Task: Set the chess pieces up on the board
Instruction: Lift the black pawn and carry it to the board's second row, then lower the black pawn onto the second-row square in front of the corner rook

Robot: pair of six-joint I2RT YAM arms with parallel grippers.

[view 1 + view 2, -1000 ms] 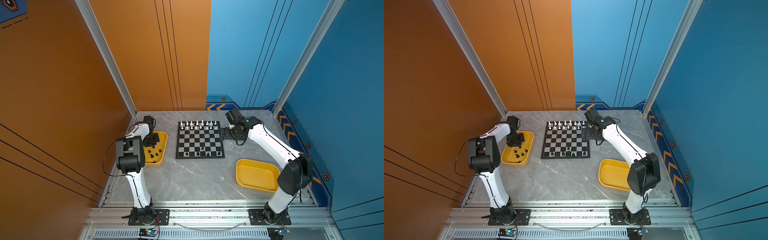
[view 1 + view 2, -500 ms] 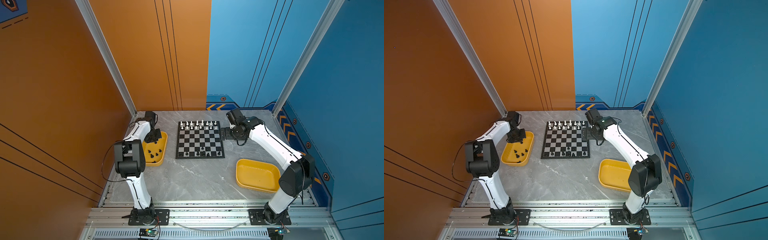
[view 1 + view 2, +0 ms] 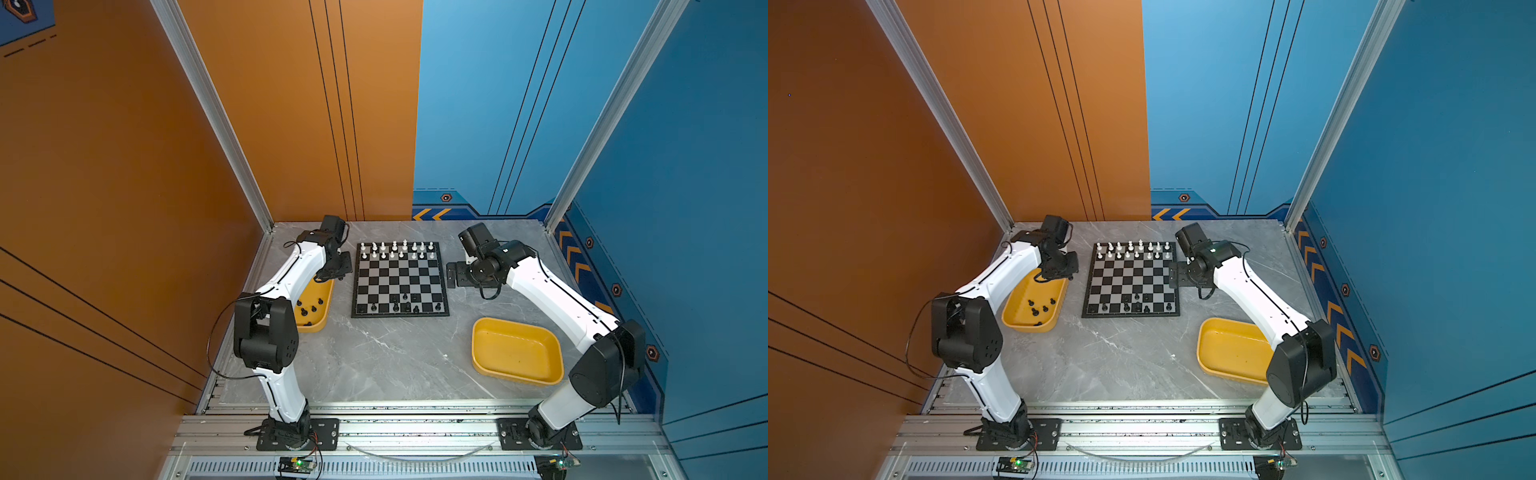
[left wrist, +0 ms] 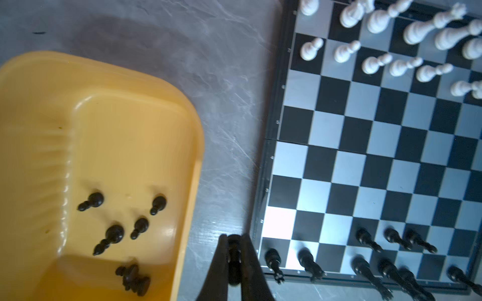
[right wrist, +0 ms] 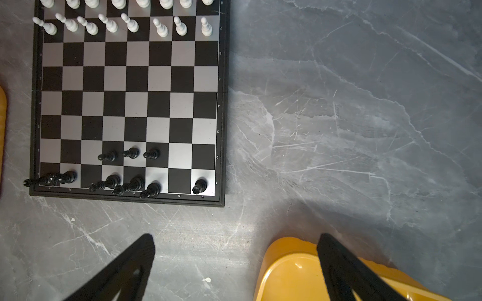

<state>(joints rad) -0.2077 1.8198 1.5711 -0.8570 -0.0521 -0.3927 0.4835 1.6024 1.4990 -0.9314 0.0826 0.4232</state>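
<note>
Left wrist view, item in hand: the left gripper point(image 4: 234, 238) is clenched on one small black chessman point(image 4: 234, 260), probably a pawn, its tilt hard to read. It is held above the strip of grey table point(image 4: 221, 78) between the yellow tray point(image 4: 194, 130) and the left edge of the chessboard point(image 4: 365, 161). Stock in tray: about six loose black pieces point(image 4: 114, 233), gathered toward the tray's near end. Stock on board: white chessmen point(image 4: 375, 65) filling the two far rows; black back-row pieces point(image 4: 307, 259) along the near edge, with gaps; three black pawns point(image 5: 130, 153) in the middle of the second row from that edge, with the squares either side bare. Right gripper point(image 5: 234, 239): released, jaws wide, nothing between them, hanging over the table just off the board's right edge. The empty yellow tray point(image 5: 287, 273) stands toward the table's near-right corner. Handling note, as judgement: the step is carry-and-place. Travel high enough to clear the standing black men, then come down straight over the middle of a bare second-row square beside the placed pawns. Seat the base flat before letting go, open only a little, and lift straight up so no finger clips a neighbour. The piece is tiny and smooth; a tilted release would likely topple it.
</note>
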